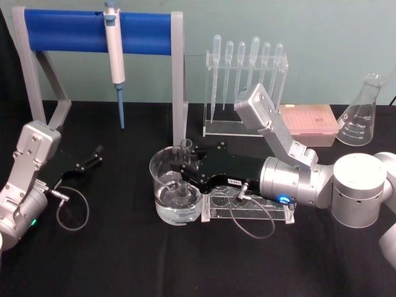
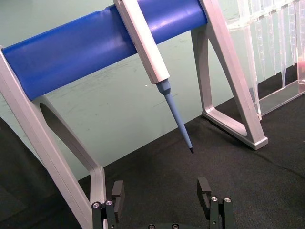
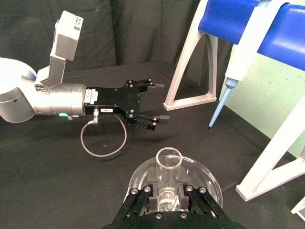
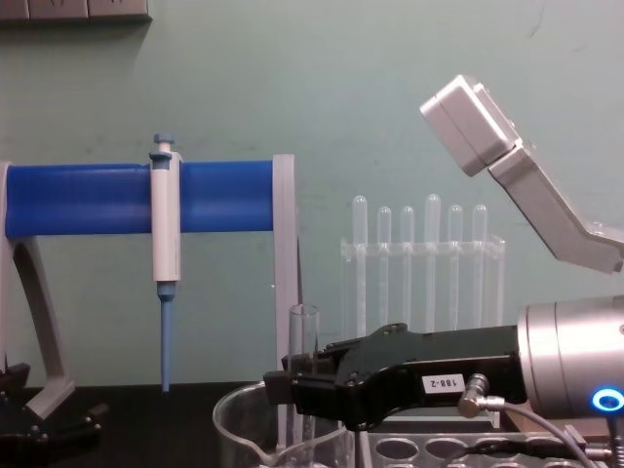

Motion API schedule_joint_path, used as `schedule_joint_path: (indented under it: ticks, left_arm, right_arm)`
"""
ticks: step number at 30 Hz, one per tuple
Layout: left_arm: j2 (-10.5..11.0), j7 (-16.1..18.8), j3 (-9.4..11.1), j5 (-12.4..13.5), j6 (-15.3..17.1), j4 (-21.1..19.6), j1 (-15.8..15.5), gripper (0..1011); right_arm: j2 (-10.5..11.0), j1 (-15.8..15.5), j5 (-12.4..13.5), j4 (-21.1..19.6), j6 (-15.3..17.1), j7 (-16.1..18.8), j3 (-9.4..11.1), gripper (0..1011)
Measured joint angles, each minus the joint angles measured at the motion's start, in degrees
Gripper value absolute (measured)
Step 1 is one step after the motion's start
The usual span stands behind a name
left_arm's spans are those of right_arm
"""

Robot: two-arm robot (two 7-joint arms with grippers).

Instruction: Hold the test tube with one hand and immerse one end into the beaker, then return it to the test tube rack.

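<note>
Right gripper [image 1: 184,166] fingers pinch the test tube [image 3: 167,180], dipped upright in the beaker [image 1: 162,197].
Return remains; left gripper [image 1: 96,155] idles spread, far left.

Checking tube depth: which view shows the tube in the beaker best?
Head view: the tube stands in the beaker, held by the right gripper. Right wrist view shows its open rim from above; chest view, its upper part.
</note>
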Motion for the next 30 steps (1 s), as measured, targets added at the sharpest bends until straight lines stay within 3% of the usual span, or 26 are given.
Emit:
schedule_joint_path:
  ticks: [10, 30]
  left_arm:
    - [0.0, 0.0, 0.0, 0.0, 0.0, 0.0, 0.0, 1000]
    - [0.0, 0.0, 0.0, 0.0, 0.0, 0.0, 0.0, 1000]
  right_arm:
    - [0.7, 0.34, 0.13, -2.8, 0.46, 0.38, 0.09, 236]
    - [4.65, 0.93, 3.49, -12.76, 3.57, -1.27, 3.49, 236]
